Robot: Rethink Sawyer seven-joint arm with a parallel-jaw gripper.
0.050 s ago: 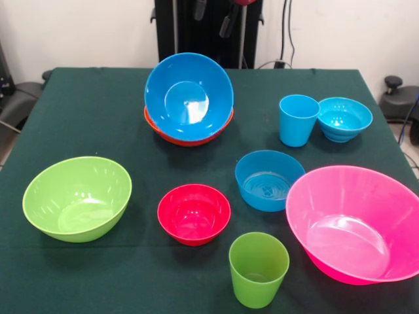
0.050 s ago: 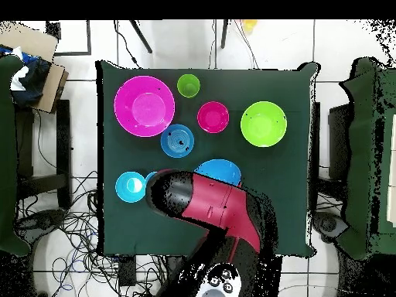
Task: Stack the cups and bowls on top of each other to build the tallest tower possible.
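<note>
Large blue bowl (image 1: pixel 188 96) nested in orange bowl (image 1: pixel 157 124) near surface (image 1: pixel 85 111) far edge; jaws state can't tell.

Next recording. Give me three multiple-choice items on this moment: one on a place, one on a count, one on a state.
1. Where does the large blue bowl rest?
A. on top of a cup
B. apart from every other bowl
C. in the orange bowl

2. How many cups show in the front view?
A. two
B. one
C. four

3. How does the green cup stand?
A. on its side
B. upright, mouth up
C. upside down

Answers:
1 C: the orange rim shows just under the blue bowl.
2 A: only the light blue cup and the green cup show.
3 B: its open mouth faces up.
</note>
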